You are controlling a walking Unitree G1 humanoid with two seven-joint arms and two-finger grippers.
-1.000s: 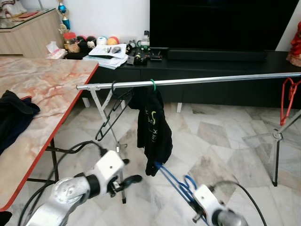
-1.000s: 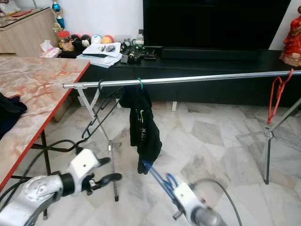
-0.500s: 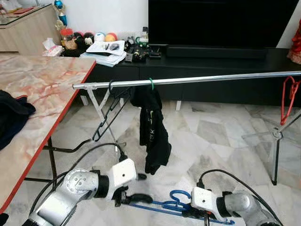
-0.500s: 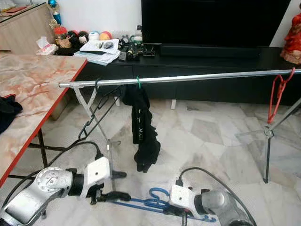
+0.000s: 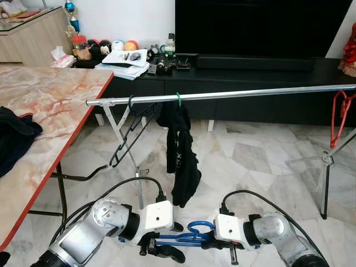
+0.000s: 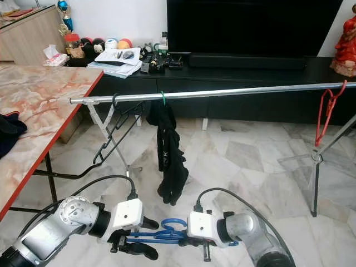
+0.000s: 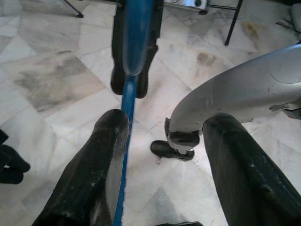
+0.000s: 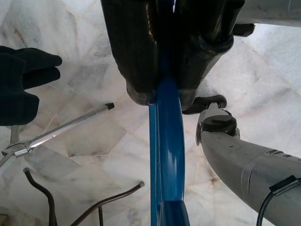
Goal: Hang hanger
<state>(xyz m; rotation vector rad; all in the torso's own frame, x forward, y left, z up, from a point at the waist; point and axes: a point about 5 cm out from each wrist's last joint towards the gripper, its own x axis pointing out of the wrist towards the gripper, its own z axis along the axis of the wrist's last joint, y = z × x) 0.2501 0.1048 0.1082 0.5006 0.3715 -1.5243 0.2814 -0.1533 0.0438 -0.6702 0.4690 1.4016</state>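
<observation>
A blue hanger [image 5: 192, 236] lies level in the air, higher than the table top, between my two grippers. My right gripper [image 5: 207, 243] is shut on its bar, its fingers pinching the blue hanger [image 8: 167, 155] in the right wrist view. My left gripper [image 5: 172, 240] is open at the hanger's other end; the blue bar [image 7: 124, 155] runs against the inside of one finger [image 7: 101, 160]. Farther ahead, the silver rail [image 5: 250, 93] runs across at chest height. On it hang a black garment [image 5: 181, 156] on a green hook and an empty black hanger [image 5: 130, 133].
A red hanger [image 5: 342, 117] hangs at the rail's right end. A marble table [image 5: 50, 105] with a red edge stands on the left with dark clothing [image 5: 14, 136] on it. The rail's folding legs [image 5: 130, 156] and a black TV cabinet [image 5: 250, 72] are ahead.
The right gripper has swung the blue hanger from pointing up at the garment down to level. The left gripper has moved right, onto the hanger's other end.
</observation>
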